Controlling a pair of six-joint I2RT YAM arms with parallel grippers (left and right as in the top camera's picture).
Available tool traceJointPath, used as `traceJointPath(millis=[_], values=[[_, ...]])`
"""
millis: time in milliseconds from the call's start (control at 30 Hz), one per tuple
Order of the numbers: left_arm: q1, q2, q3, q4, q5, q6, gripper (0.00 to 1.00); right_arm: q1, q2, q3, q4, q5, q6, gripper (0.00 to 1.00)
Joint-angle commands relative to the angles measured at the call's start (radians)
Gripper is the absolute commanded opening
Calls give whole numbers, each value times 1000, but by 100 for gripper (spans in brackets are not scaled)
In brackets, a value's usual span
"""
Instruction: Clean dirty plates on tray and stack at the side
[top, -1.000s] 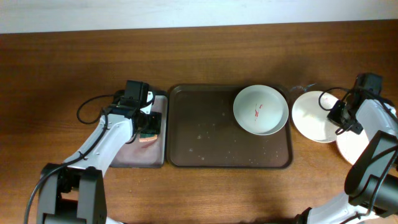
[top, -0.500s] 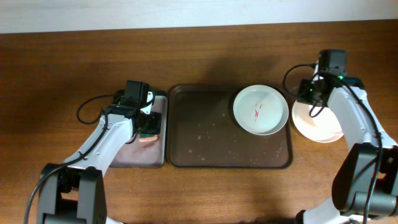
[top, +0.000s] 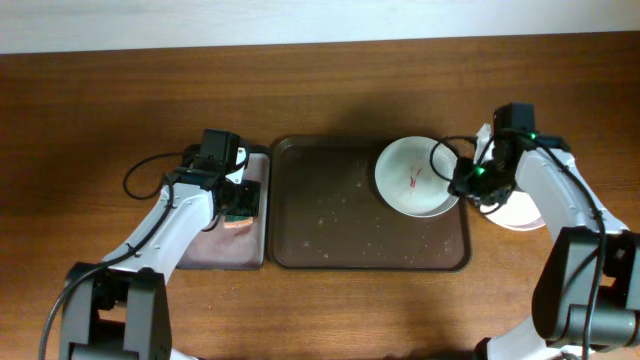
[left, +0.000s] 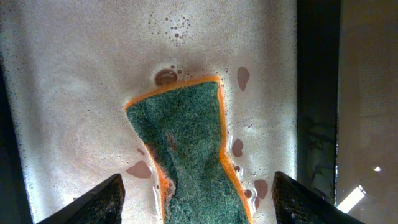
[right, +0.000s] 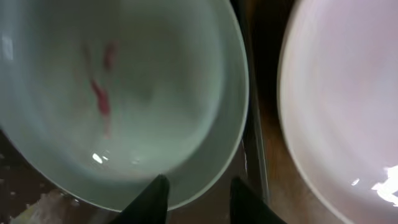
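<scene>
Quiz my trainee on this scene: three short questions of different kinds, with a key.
1. True or false: the sponge lies in the small tray, not on the brown tray.
2. Fill in: the ___ tool is at the rim of the sauce-marked plate.
3. The brown tray holds: A one plate, B two, C three.
Key: 1 true; 2 right, the right tool; 3 A.

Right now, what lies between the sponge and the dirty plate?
Overhead view: only the rim of the small tray and the bare, droplet-speckled floor of the brown tray separate sponge from plate.
</scene>
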Motion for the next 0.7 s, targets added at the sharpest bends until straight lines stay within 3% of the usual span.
traceJointPath(millis=[0,233,367,433,533,667], values=[[4,12,2,-1,8,4,74,8,8,-73,53,-18,47,33],[4,12,2,-1,8,4,74,8,8,-186,251,19,126,32],[4,12,2,-1,9,4,74,9,8,-188,277,17,145,11],[4,12,2,-1,9,4,74,23,8,-188,267,6,145,7],[4,12,2,-1,9,4,74,111,8,-188,259,-31,171,4],[4,12,2,0,8,4,74,273,8,-188,281,-11,327,4]])
